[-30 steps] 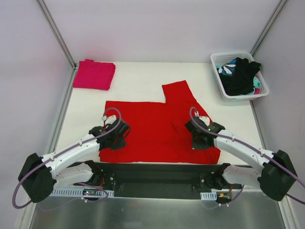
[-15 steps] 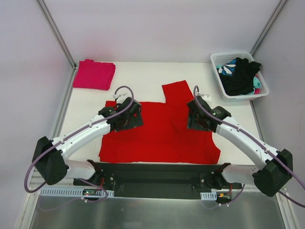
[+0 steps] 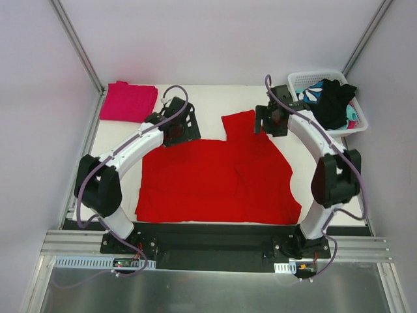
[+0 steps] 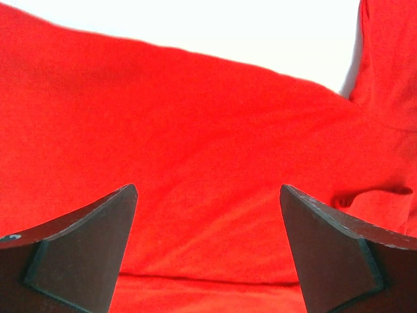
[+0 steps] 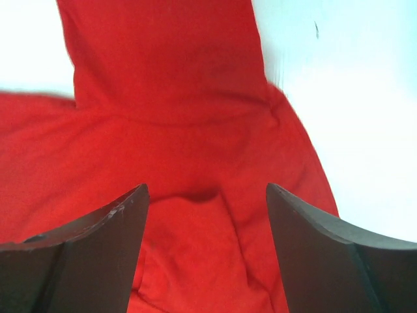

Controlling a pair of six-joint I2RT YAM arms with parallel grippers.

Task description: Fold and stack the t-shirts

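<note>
Top external | left gripper (image 3: 177, 124), right gripper (image 3: 271, 120): spread wide, empty, by far edge of red shirt (image 3: 215, 179) | advice: pinch corners low, fold evenly, flatten creases.

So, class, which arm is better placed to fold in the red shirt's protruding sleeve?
Right: the right gripper, open, hovers beside the sleeve; the left gripper is farther off, across the shirt.

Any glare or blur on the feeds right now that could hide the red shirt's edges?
Top external: even, soft light, sharp, with no hard shadows on the red shirt. Left wrist: the table is blown out to flat white, and the shirt looks soft and oversaturated, its folds faint. Right wrist: the table is washed white too, the shirt's left edge is smeared, and the fingers are dark.
</note>
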